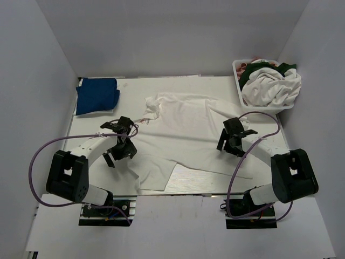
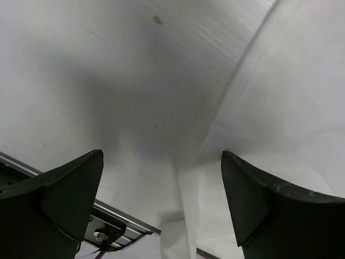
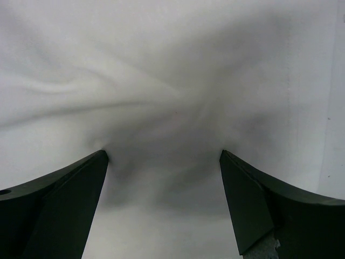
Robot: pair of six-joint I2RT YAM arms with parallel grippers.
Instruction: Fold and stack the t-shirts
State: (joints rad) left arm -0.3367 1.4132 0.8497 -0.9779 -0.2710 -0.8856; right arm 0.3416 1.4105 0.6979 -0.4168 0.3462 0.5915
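Note:
A large white t-shirt (image 1: 186, 132) lies spread across the table, with a bit of red print near its collar. A folded royal-blue t-shirt (image 1: 96, 95) lies at the back left. My left gripper (image 1: 119, 151) is open over the white shirt's left edge; in the left wrist view (image 2: 161, 178) the cloth edge (image 2: 269, 108) and bare table (image 2: 97, 81) lie between its fingers. My right gripper (image 1: 229, 143) is open, with its fingertips pressed down on the white shirt (image 3: 161, 97) at the right side.
A white lattice basket (image 1: 238, 81) at the back right holds a heap of white, dark green and pink shirts (image 1: 269, 86). White walls close in the table on three sides. The table's metal front rail (image 2: 113, 224) shows in the left wrist view.

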